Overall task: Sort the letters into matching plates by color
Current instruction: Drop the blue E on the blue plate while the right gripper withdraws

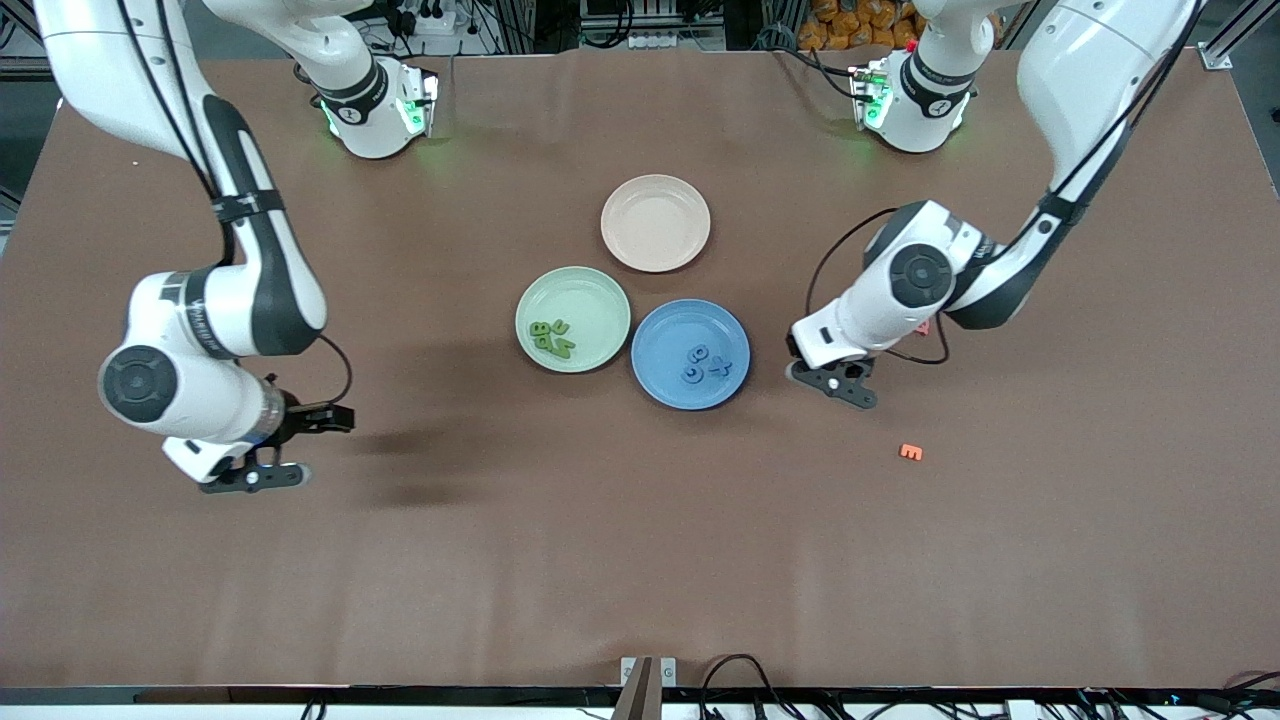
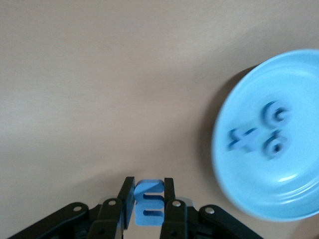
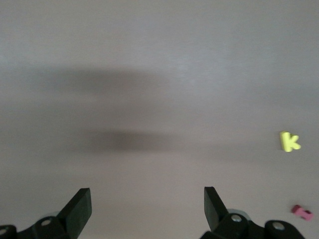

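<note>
My left gripper is shut on a blue letter E, which stands upright between its fingers. It hangs over bare table beside the blue plate, toward the left arm's end. In that blue plate lie three blue letters, which the front view shows too. The mint green plate holds a small heap of dark green letters. My right gripper is open and holds nothing, high over bare table at the right arm's end.
An empty beige-pink plate sits farther from the front camera than the two other plates. An orange letter lies toward the left arm's end. The right wrist view shows a yellow K and a small red letter.
</note>
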Robot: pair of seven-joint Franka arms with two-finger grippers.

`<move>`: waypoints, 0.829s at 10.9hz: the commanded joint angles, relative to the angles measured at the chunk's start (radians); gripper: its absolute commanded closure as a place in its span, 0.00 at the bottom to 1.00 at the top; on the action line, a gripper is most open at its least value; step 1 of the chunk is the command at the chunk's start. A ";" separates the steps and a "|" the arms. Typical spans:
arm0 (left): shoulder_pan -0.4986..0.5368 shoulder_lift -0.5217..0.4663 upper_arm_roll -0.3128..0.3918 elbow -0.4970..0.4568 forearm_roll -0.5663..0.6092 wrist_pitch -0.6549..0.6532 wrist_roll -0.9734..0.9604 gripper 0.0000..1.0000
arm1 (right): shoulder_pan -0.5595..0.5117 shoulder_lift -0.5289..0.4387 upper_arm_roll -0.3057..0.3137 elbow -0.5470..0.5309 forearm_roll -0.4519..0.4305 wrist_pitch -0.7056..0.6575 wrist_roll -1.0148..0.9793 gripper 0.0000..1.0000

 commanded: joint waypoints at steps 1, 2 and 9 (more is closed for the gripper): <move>-0.106 0.097 0.003 0.100 -0.015 -0.025 -0.246 1.00 | -0.079 -0.008 0.008 0.021 -0.003 -0.014 -0.054 0.00; -0.148 0.114 0.006 0.120 -0.013 -0.025 -0.346 1.00 | -0.093 -0.008 0.008 0.022 -0.003 -0.014 -0.054 0.00; -0.441 0.177 0.138 0.258 -0.010 -0.025 -0.770 0.99 | -0.111 -0.144 -0.045 0.021 -0.001 -0.121 -0.049 0.00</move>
